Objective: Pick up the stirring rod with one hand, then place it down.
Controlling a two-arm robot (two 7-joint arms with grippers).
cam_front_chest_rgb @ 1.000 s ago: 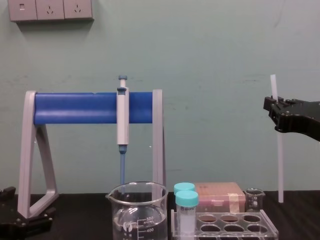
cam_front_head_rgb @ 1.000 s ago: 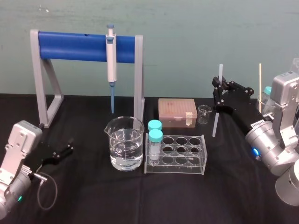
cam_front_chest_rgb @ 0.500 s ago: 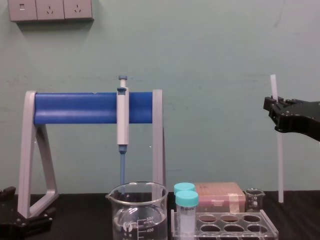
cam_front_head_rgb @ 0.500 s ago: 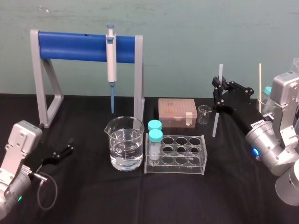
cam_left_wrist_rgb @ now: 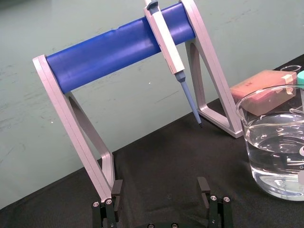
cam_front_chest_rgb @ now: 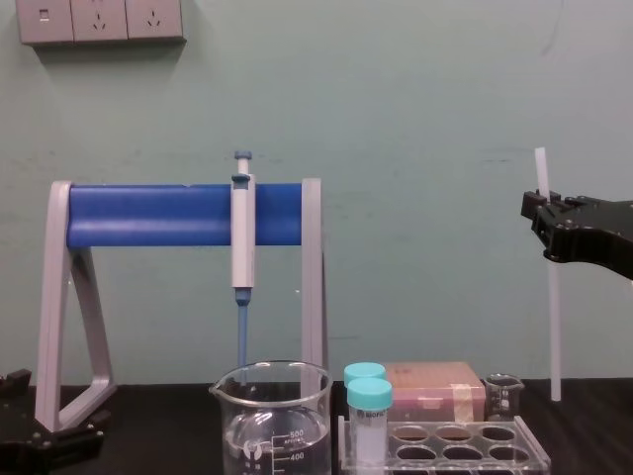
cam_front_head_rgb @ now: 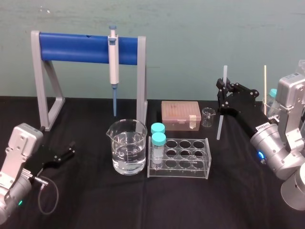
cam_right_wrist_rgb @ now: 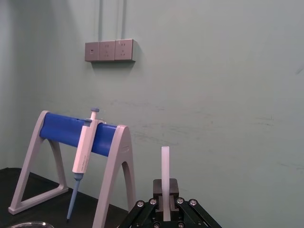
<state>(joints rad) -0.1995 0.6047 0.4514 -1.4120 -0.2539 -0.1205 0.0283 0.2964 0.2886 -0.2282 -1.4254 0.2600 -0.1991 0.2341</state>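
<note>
Right hand (cam_front_head_rgb: 222,88), black and jointed, clenched on the stirring rod (cam_front_head_rgb: 219,126): thin, straight, translucent white, held upright at 3 o'clock of the small glass beaker (cam_front_head_rgb: 208,117). Left hand (cam_front_head_rgb: 70,149) released, at 8 o'clock over the black counter (cam_front_head_rgb: 95,200).

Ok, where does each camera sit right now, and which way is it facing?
Head: high, looking down on the table; left gripper low left, right gripper holding the stirring rod upright.
Chest: low, looking level at the stand; right gripper at right edge.
Left wrist: near the table, facing stand and beaker; own open fingers.
Right wrist: raised, facing the wall; own fingers clamping the rod.
Shared: pipette in all four.
</note>
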